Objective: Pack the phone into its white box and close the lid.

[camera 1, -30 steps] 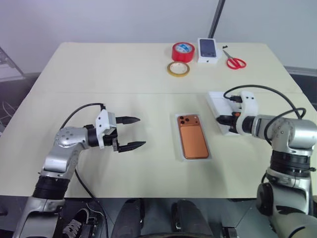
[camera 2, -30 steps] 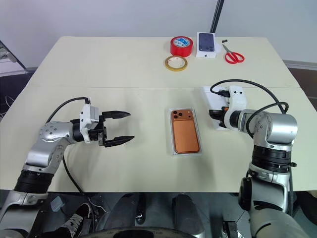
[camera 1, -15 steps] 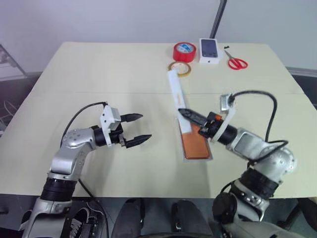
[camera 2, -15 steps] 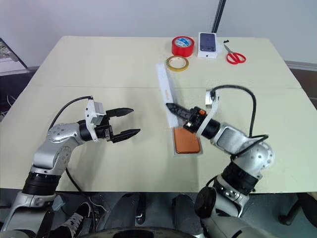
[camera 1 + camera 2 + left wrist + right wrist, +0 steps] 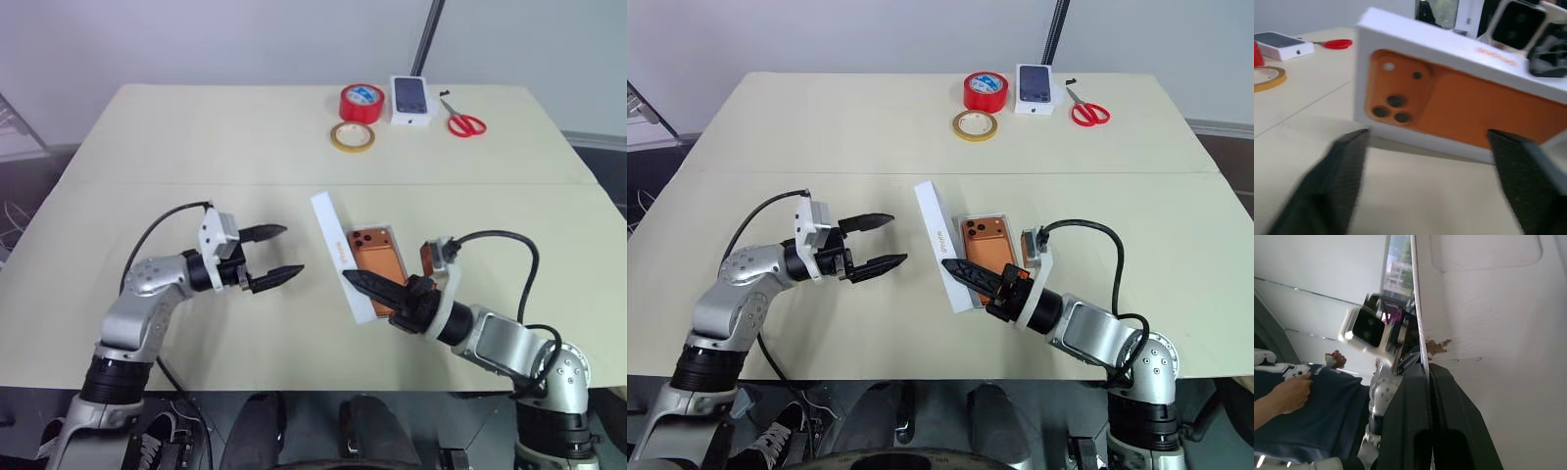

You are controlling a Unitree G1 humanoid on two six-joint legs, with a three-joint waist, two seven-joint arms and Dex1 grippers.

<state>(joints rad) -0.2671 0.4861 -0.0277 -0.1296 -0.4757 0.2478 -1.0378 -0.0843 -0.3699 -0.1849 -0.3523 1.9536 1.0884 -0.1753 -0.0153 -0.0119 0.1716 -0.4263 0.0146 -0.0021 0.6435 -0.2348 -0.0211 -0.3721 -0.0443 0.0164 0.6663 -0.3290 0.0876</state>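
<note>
Left eye view: right hand (image 5: 367, 285) clamped on a wall of the lid (image 5: 342, 257), lid held on edge above the tabletop (image 5: 196, 147), printed orange face turned toward the left hand (image 5: 277, 257). Left hand's fingers apart, just beside the lid, holding nothing. Phone (image 5: 375, 249) lying behind the lid, probably in the white box, mostly hidden.

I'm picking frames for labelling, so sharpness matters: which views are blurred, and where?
Left wrist view: the two near fingers are soft dark shapes; the lid with its printed orange phone is slightly smeared. Right wrist view: the fingers pinching the lid wall are crisp. Head views: sharp, evenly lit.
</note>
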